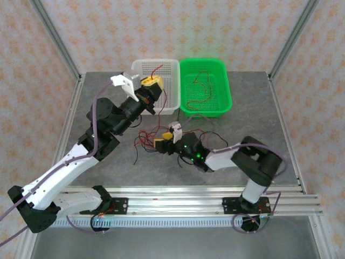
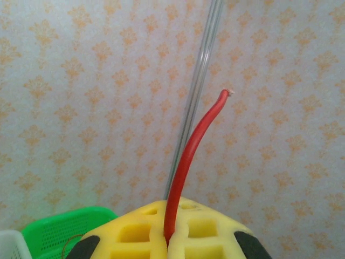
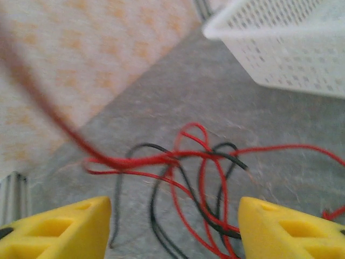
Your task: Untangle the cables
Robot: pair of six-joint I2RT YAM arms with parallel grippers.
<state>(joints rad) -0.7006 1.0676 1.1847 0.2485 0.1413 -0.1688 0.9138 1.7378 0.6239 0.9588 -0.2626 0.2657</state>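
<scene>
We see a grey, stone-patterned tabletop (image 1: 253,124). At its far edge a white basket (image 1: 156,61) and a green basket (image 1: 202,61) stand side by side, seemingly touching. Nearer us, around the middle, a loose tangle of red and black cables (image 1: 148,137) lies on the bare surface.

A gray table (image 1: 253,108) lies under the right gripper (image 1: 167,137). Pale walls (image 1: 108,27) with orange flowers and metal posts (image 1: 54,38) stand behind the left gripper (image 1: 151,82).
</scene>
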